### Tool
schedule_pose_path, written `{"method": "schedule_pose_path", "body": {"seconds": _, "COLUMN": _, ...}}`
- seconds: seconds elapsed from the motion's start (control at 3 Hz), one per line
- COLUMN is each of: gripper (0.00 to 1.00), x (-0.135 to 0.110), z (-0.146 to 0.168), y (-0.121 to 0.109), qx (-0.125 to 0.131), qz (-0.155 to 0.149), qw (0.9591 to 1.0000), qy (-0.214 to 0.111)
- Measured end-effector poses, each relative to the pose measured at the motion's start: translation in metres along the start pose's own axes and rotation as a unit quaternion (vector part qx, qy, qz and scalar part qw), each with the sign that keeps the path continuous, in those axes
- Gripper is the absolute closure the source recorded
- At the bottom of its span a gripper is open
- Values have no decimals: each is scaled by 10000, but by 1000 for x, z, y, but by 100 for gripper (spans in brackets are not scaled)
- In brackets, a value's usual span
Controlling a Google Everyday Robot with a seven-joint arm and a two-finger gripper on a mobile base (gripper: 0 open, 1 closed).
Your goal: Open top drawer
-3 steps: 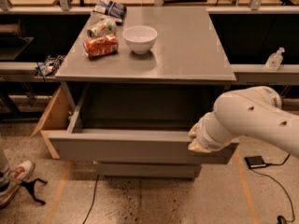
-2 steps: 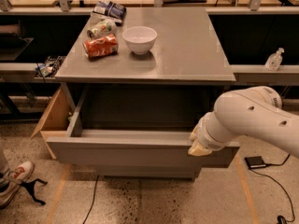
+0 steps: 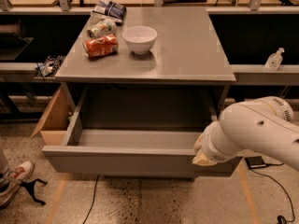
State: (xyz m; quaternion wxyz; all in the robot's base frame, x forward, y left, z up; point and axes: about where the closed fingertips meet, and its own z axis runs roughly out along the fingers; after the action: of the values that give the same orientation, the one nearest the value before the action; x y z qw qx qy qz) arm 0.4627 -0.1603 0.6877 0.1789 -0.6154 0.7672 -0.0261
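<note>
Since the earlier frames the top drawer (image 3: pixel 117 160) has come further out toward the camera, and the gripper (image 3: pixel 203 157) and arm (image 3: pixel 261 129) have come back with it.

Left to right:
- A sneaker (image 3: pixel 14 180) sits on the speckled floor at the bottom left edge.
- An open cardboard box (image 3: pixel 52 120) stands just beside the grey cabinet (image 3: pixel 187 50), on its left side.
- The top drawer is pulled well out of the cabinet. Its flat grey front faces the camera and its shallow grey box is open to view.
- On the cabinet top, back left, lies a dark snack bag (image 3: pixel 108 9).
- A pale green can (image 3: pixel 102 28) lies on its side in front of the bag, and a red-orange can (image 3: pixel 100 45) lies on its side in front of that.
- A white bowl (image 3: pixel 139 38) stands upright just right of the cans.
- The gripper is at the right end of the drawer front, at its top edge, mostly hidden behind the white wrist. It is closed, gripping the front.
- The arm comes in from the right edge.
- A small black box (image 3: pixel 256 161) with a cable lies on the floor below the arm.
- A clear bottle (image 3: pixel 274 59) stands on the ledge at the far right.
</note>
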Motion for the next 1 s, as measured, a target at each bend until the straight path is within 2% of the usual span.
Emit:
{"method": "schedule_pose_path", "body": {"seconds": 0.33, "gripper": 82, "x": 0, "z": 0, "y": 0, "qx": 0, "qz": 0, "qw": 10000, "qy": 0}}
{"method": "schedule_pose_path", "body": {"seconds": 1.0, "gripper": 36, "x": -1, "z": -1, "y": 1, "qx": 3, "qz": -17, "qw": 10000, "qy": 5}}
